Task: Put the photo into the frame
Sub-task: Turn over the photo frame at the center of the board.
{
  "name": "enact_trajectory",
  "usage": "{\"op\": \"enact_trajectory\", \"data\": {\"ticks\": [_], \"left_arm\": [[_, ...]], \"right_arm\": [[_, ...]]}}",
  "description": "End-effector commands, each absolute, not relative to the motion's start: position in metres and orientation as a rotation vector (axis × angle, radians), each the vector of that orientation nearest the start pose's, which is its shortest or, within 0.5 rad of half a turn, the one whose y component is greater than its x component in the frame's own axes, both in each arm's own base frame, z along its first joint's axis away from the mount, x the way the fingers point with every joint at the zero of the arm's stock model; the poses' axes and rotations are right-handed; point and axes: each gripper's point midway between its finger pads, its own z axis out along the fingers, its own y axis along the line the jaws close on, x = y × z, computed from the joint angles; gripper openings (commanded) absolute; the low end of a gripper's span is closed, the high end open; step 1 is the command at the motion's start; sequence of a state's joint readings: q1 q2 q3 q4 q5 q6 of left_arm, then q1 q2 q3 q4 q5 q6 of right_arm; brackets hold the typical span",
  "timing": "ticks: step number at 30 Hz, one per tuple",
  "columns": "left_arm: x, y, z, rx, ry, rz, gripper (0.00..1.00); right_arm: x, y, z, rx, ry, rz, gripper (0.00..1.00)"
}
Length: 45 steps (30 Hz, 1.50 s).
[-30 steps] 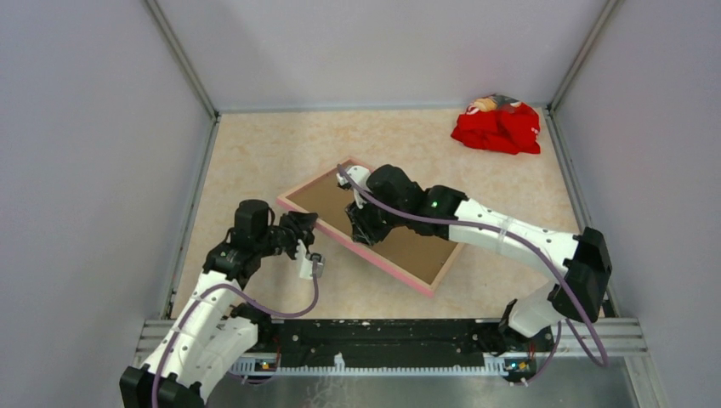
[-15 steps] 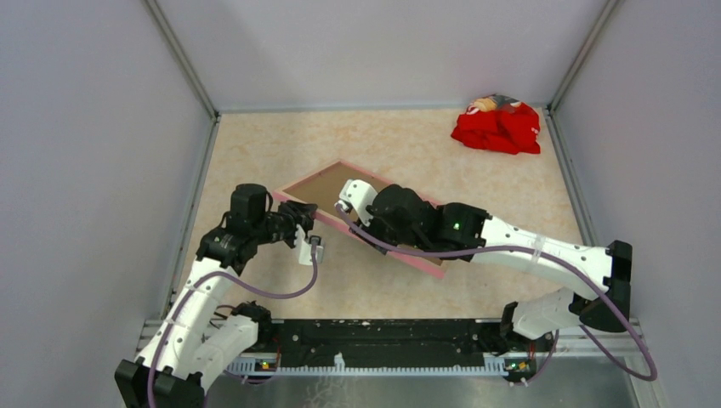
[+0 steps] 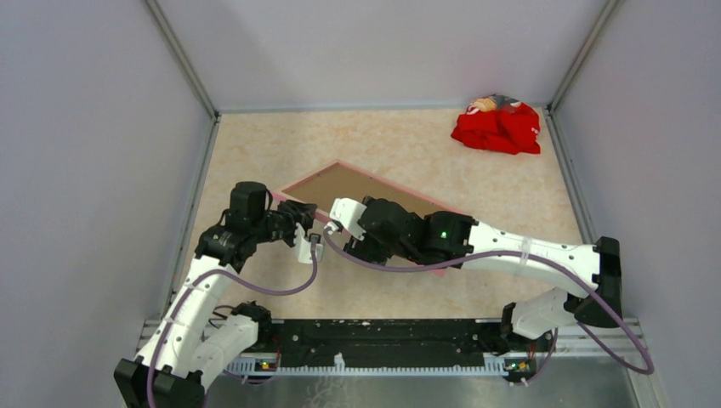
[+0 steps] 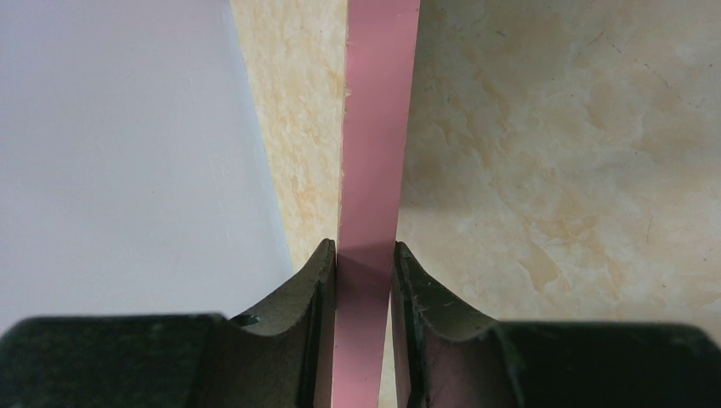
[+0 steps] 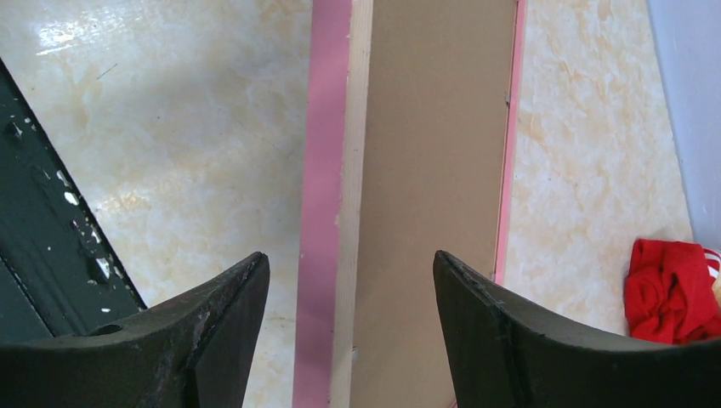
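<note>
Beige marbled tabletop (image 3: 400,136), grey walls, red cloth (image 3: 497,127) in the far corner. Left gripper (image 4: 364,251) pinches the frame (image 4: 378,127) by its pink rail, which runs straight ahead between the pads. Right gripper (image 5: 349,257) is spread wide and holds nothing; the frame's rail and brown backing board (image 5: 434,170) lie just below and ahead of its jaws. Photo not visible, can't tell where. Best bet: hold the left pinch firm, no twisting, and lower the frame flat.

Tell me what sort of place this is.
Probably a lab robot test cell: plain walls box in a marble-patterned tabletop, two robot arms are mounted at its near edge, and the props are a pink frame and a red cloth.
</note>
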<state>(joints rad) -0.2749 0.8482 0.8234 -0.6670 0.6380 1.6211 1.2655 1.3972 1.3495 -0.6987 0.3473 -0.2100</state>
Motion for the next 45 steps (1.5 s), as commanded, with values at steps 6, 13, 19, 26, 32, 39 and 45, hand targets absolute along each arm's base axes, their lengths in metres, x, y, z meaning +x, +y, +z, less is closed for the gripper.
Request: {"op": "enact_trajectory", "data": {"ticks": [6,13,19,26,32,39,45], "left_arm": [[0.243,-0.156,0.250,1.797,0.920,0.002,0.16],[0.242,-0.158,0.258,1.790,0.938,-0.039,0.18],[0.240,-0.160,0.261,1.776,0.935,-0.046,0.23],[0.241,-0.160,0.277,1.696,0.945,-0.043,0.76],[0.242,-0.156,0.300,1.595,0.994,-0.032,0.99],[0.280,-0.138,0.353,1.281,1.199,-0.106,0.99],[0.319,-0.123,0.372,1.130,1.428,-0.223,0.99]], "right_arm": [[0.178,0.332,0.219,-1.429,1.750,0.039,0.70],[0.206,0.323,0.226,-1.334,1.643,-0.239,0.67],[0.209,0.324,0.247,-1.276,1.590,-0.216,0.56],[0.208,0.325,0.265,-1.235,1.574,-0.167,0.17],[0.214,0.326,0.286,-1.155,1.601,-0.085,0.17],[0.256,0.330,0.308,-1.022,1.798,0.105,0.16],[0.310,0.325,0.306,-0.917,2.007,0.102,0.13]]}}
